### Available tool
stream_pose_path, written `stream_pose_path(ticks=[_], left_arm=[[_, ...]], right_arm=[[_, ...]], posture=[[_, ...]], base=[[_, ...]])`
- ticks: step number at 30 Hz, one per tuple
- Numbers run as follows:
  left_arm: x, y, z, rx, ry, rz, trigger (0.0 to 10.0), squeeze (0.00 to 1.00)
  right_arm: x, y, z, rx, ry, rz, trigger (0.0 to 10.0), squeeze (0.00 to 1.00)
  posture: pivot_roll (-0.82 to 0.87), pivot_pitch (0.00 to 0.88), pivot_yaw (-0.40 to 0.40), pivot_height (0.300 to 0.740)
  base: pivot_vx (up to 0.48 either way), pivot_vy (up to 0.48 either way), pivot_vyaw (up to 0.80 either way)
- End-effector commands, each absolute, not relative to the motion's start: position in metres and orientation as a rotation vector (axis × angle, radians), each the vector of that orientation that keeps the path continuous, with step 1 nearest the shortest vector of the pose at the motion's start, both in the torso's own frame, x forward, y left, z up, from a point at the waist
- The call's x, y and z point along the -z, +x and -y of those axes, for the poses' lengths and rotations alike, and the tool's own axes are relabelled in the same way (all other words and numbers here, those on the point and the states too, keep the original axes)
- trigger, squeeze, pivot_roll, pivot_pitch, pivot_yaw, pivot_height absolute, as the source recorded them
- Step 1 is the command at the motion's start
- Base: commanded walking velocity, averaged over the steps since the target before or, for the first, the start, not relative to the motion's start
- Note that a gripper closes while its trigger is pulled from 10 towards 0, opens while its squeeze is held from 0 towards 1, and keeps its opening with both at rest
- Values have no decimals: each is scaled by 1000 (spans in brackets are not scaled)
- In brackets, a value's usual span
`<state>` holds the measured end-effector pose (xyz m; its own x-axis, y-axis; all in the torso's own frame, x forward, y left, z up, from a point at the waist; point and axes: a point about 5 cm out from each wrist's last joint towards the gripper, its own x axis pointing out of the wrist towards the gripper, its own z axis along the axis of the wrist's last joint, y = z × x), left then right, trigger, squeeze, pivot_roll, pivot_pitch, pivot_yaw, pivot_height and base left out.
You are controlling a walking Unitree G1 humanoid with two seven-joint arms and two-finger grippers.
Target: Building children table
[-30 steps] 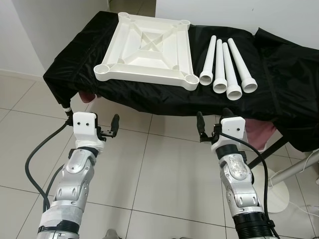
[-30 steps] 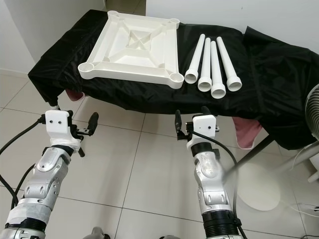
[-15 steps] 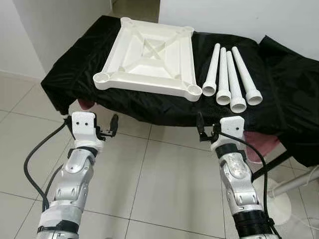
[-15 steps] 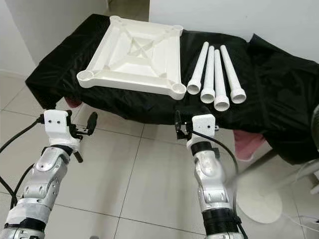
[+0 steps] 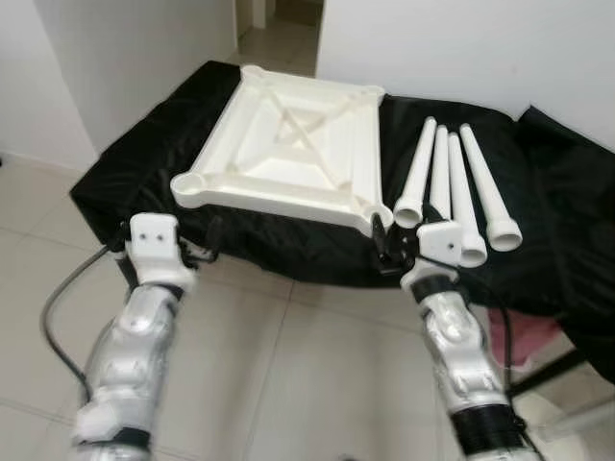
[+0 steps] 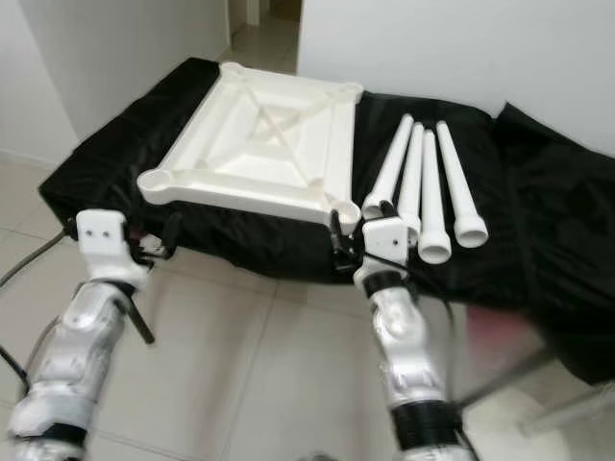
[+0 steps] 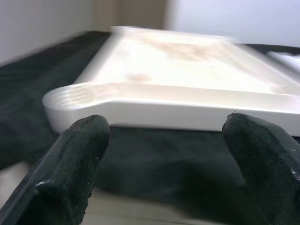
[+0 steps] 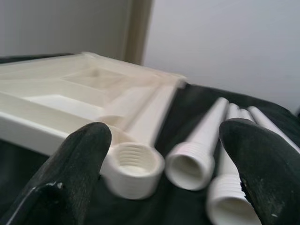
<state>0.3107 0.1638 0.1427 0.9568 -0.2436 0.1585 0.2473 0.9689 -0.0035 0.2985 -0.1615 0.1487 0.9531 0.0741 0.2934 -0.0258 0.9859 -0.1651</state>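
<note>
Tabletop (image 5: pixel 288 154), white and upside down, lies on a black-draped surface (image 5: pixel 538 202) beside four white legs (image 5: pixel 456 182). Both arms are raised before the near edge: left gripper (image 7: pixel 164 154) and right gripper (image 8: pixel 164 154) spread wide, holding nothing.

We count one white tabletop (image 5: pixel 288 154) lying upside down with four corner sockets, four white legs (image 5: pixel 452 192) side by side, one black cloth (image 5: pixel 538 221) under them, and two grippers: left (image 7: pixel 164 159), right (image 8: pixel 164 154).
</note>
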Motion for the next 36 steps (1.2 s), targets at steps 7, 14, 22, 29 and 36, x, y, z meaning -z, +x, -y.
stream_pose_path(ticks=[7, 14, 22, 29, 36], left_arm=[[-145, 312, -168, 236, -14, 166, 10000, 0], [-147, 312, -168, 238, -13, 168, 10000, 0], [-145, 313, -167, 230, -16, 166, 10000, 0], [-143, 313, -163, 265, 2, 152, 10000, 0], [-142, 314, -161, 305, -4, 141, 10000, 0]], right_arm=[[-153, 301, 159, -56, -163, 321, 10000, 0], [-152, 301, 159, -52, -161, 323, 10000, 0], [-152, 301, 159, -48, -164, 324, 10000, 0], [-150, 300, 161, -38, -169, 306, 10000, 0], [-150, 300, 162, -37, -158, 290, 10000, 0]], posture=[[71, 56, -73, 740], [70, 54, -69, 740], [68, 57, -66, 740], [58, 74, -70, 740], [41, 94, -68, 740]], base=[[329, 0, 0], [324, 0, 0], [244, 0, 0], [0, 0, 0], [0, 0, -268]])
